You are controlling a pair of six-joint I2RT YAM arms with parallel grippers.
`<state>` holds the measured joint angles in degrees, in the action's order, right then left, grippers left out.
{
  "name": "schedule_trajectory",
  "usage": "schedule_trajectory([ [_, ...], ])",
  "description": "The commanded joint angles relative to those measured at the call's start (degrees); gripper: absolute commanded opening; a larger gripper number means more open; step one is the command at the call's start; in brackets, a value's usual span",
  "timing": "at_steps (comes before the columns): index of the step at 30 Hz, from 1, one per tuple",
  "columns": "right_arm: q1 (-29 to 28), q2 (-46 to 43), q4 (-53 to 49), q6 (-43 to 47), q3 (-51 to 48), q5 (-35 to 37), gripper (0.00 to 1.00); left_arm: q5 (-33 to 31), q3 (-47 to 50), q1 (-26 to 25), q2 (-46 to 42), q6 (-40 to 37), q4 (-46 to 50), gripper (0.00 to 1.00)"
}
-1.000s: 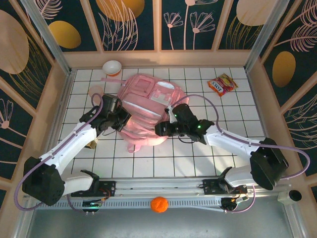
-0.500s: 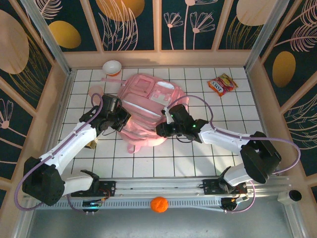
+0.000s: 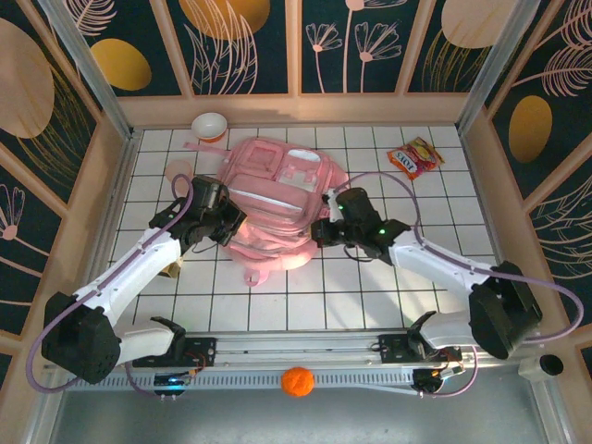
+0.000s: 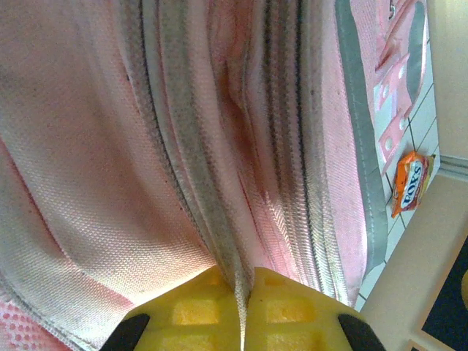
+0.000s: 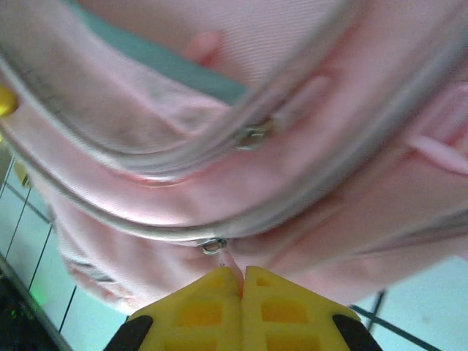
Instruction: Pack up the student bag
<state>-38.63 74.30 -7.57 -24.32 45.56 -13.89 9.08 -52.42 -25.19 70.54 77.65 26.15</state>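
Lying at upper centre of the frame, the pink bag (image 3: 277, 185) shows grey zips and pale front panels. On its left seam the left gripper (image 3: 227, 225) stays pinched; the right gripper (image 3: 320, 231), earlier agape, has clamped onto its right edge.

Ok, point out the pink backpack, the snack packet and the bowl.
pink backpack (image 3: 277, 171): top view, front panel
snack packet (image 3: 415, 157): top view, wrapper middle
bowl (image 3: 210, 124): top view, bare inside

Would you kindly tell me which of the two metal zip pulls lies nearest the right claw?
The lower zip pull, right at the right claw's closed tips; the other zip pull sits farther up the student bag, on another zip.
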Motion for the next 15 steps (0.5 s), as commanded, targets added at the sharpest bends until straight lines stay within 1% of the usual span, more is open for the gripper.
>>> schedule_trajectory([
  [1,4.12,-2.80,-2.45,0.55,-3.02,4.79,0.00,-1.01,-2.55,0.42,-1.90,-0.48,-0.74,0.00],
  [4,6.96,-3.34,-1.56,1.02,-4.39,4.97,0.00,-0.23,-2.95,0.41,-1.81,-0.18,-1.17,0.00],
  [6,10.08,-2.96,-0.60,0.70,-5.07,4.85,0.00,0.44,-2.95,0.41,-1.90,0.19,-1.32,0.00],
  [10,15.74,-1.53,4.93,0.18,-6.10,2.40,0.00,1.54,-2.95,0.43,-2.51,0.41,-1.29,0.00],
  [13,18.68,0.79,9.54,-0.03,-5.85,0.10,0.00,3.61,-2.70,0.42,-3.11,0.40,-1.67,0.00],
  [15,19.56,2.56,12.04,-0.16,-5.34,-1.22,0.00,5.48,-1.58,0.43,-3.80,0.35,-1.89,0.00],
])
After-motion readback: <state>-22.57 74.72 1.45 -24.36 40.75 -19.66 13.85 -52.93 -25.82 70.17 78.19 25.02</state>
